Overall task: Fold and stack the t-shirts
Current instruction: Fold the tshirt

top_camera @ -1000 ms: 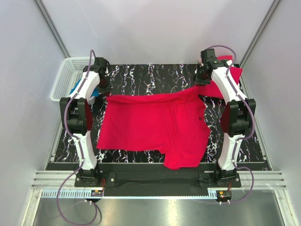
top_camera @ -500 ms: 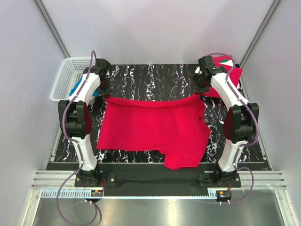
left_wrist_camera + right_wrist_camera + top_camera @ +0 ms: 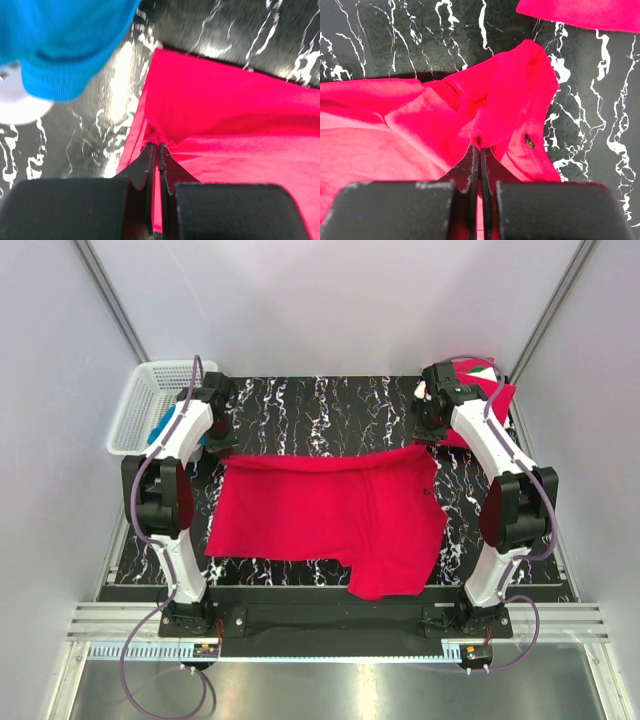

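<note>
A bright red t-shirt (image 3: 320, 510) lies spread across the black marbled table (image 3: 330, 400), one sleeve hanging over the near edge. My left gripper (image 3: 222, 448) is shut on its far left corner, the red fabric pinched between the tips (image 3: 157, 146). My right gripper (image 3: 428, 440) is shut on the far right corner, where the cloth bunches up at the tips (image 3: 480, 148). The far edge is pulled taut between the two grippers, slightly lifted. Another red t-shirt (image 3: 488, 390), showing white and green at its collar, lies at the back right corner (image 3: 585, 12).
A white plastic basket (image 3: 135, 410) stands off the table's left back corner with a blue cloth (image 3: 163, 426) in it; this blue cloth (image 3: 60, 40) hangs close to my left gripper. Grey walls enclose the table on three sides.
Both grippers have moved a little toward the near side, carrying the shirt's far edge with them. The shirt at the back right shows more.
</note>
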Available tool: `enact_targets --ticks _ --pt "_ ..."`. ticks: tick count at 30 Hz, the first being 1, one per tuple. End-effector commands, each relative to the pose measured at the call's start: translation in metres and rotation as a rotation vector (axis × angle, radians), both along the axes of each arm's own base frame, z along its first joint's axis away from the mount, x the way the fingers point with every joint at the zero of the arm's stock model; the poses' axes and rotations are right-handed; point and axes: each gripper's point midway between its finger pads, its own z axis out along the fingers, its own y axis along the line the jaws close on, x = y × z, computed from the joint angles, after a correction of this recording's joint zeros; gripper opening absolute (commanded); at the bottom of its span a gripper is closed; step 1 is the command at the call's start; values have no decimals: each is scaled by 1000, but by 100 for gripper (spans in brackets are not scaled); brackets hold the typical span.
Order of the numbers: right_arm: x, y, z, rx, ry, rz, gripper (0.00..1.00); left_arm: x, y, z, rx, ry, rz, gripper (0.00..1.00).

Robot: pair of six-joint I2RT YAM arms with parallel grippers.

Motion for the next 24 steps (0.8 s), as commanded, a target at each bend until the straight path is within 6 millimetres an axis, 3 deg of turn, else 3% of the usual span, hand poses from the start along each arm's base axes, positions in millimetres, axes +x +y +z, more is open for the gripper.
enact_targets --ticks 1,6,24 --pt "-14 7 13 31 -15 -6 0 -11 -2 22 -24 -38 16 0" --pt "-26 10 2 47 28 -13 0 -19 0 22 -12 -25 13 0" --pt "-50 4 -11 26 96 -40 0 -45 5 10 20 42 4 0"
